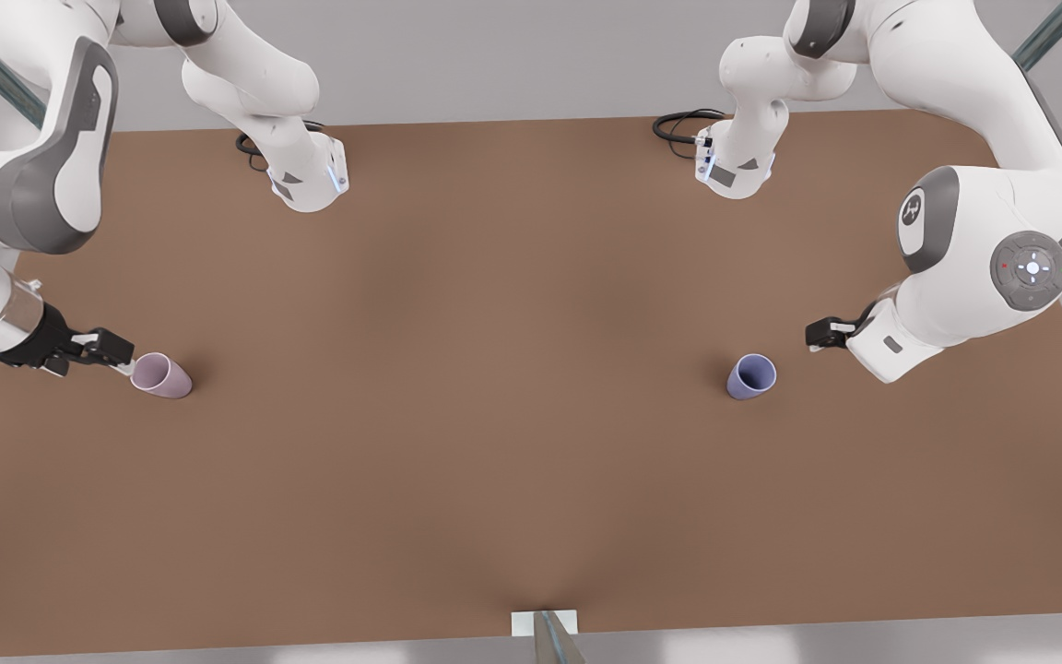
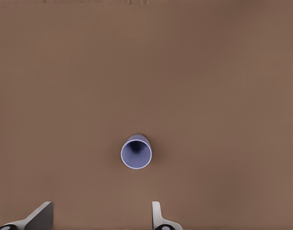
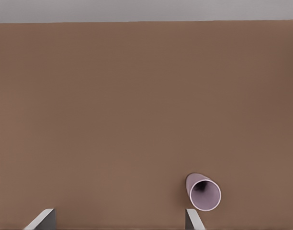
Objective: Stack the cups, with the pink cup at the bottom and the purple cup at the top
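The pink cup [image 1: 162, 375] and purple cup [image 1: 751, 377] look smooth and matt, like plastic. The brown table [image 1: 531, 415] is flat, matt and untextured. The arms' white shells [image 1: 964, 184] are glossy.

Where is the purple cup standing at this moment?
The purple cup stands upright on the table at the front view's right, just ahead of the open left gripper, far from the pink cup.

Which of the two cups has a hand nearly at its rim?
The pink cup, at the front view's left: the right hand reaches almost to its rim. The purple cup stands with a clear gap to the left hand.
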Motion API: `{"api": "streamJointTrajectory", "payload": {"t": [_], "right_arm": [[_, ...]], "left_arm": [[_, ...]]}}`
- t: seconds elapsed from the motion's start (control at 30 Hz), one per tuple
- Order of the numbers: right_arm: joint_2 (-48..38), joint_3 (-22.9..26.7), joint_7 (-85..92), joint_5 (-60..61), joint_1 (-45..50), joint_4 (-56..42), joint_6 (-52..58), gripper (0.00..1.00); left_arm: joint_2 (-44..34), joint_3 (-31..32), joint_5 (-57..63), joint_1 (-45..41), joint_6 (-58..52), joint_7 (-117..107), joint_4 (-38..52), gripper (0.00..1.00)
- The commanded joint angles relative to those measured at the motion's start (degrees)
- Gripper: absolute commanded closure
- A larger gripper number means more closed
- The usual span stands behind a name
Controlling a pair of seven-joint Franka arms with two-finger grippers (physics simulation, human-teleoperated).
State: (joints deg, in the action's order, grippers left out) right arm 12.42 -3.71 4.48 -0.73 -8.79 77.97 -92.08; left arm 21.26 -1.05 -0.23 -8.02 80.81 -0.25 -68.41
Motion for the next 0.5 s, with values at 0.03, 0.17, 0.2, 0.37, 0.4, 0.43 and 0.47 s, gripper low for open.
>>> {"api": "streamJointTrajectory", "payload": {"t": [0.03, 0.17, 0.2, 0.37, 0.4, 0.43, 0.47], "right_arm": [[-0.99, 0.02, 2.46, 0.29, -0.09, 2.1, -2.84, 0.0], [-1.61, 3.79, 9.31, 0.29, -0.71, 12.37, -9.96, 0.0], [-1.7, 5.9, 10.19, 0.29, 0.88, 13.78, -12.59, 0.0], [2.16, 16.01, 18.1, 0.29, 4.75, 18.35, -20.95, 0.0], [2.87, 16.28, 18.19, 0.29, 4.75, 18.79, -22.52, 0.0], [3.4, 16.81, 20.65, 0.38, 4.22, 20.46, -24.72, 0.0], [4.27, 17.77, 22.23, 0.46, 4.13, 21.69, -26.13, 0.0]], "left_arm": [[-0.07, 0.0, 0.23, 0.02, 0.23, 2.98, 0.03, 0.0], [-0.25, 0.09, -0.12, -0.07, 0.49, 2.98, -0.67, 0.0], [-0.25, 0.09, -0.12, -0.07, 0.67, 2.98, -0.76, 0.0], [-0.34, 0.09, -0.21, -0.07, 3.47, 2.98, -2.69, 0.0], [-0.43, 0.09, -0.3, -0.07, 3.48, 2.98, -2.87, 0.0], [-0.43, 0.09, -0.3, -0.07, 3.39, 3.06, -2.87, 0.0], [-0.43, 0.09, -0.3, -0.07, 3.3, 3.06, -2.87, 0.0]]}}
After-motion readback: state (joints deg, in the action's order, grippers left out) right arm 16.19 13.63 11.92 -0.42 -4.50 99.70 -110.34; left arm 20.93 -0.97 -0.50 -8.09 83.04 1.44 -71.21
